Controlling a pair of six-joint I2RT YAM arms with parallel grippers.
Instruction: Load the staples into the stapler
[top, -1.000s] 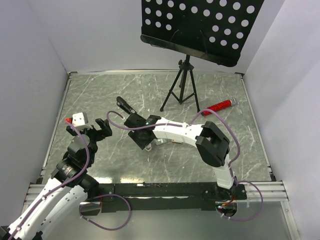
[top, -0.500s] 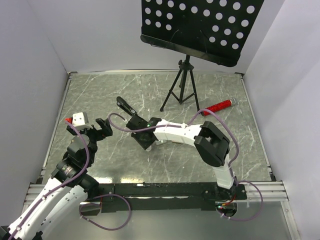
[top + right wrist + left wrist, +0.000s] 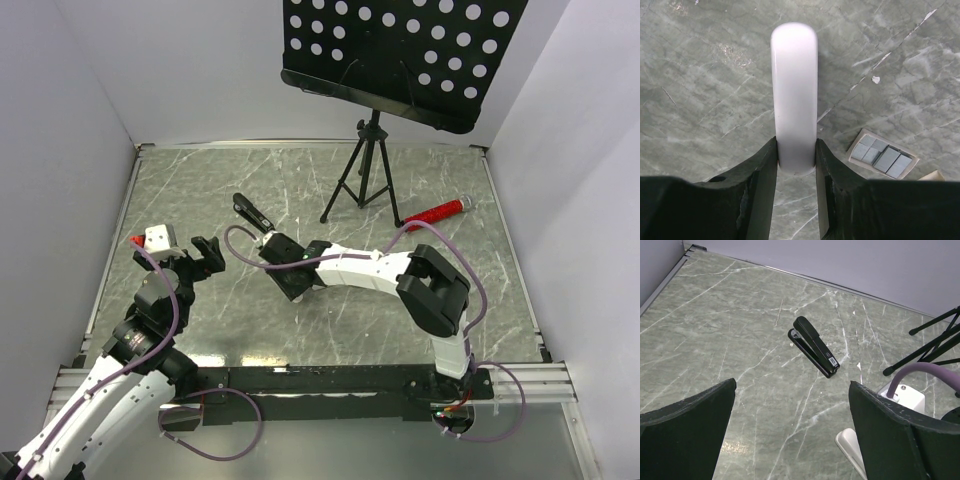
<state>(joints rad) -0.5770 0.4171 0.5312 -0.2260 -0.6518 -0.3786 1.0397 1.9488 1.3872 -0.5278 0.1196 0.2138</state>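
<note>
Right fingers (image 3: 762, 190) clamp a white rounded bar (image 3: 794, 90), staples (image 3: 882, 157) just beside it. Left fingers (image 3: 685, 435) wide, empty; black stapler (image 3: 815, 346) ahead on bench (image 3: 740, 315). I judge staples not yet lifted; next needs a fine pinch on them

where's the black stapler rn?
Top view: the black stapler lies on the table left of centre, left of the tripod feet. Left wrist view: mid-frame, ahead of the open left tool.
</note>
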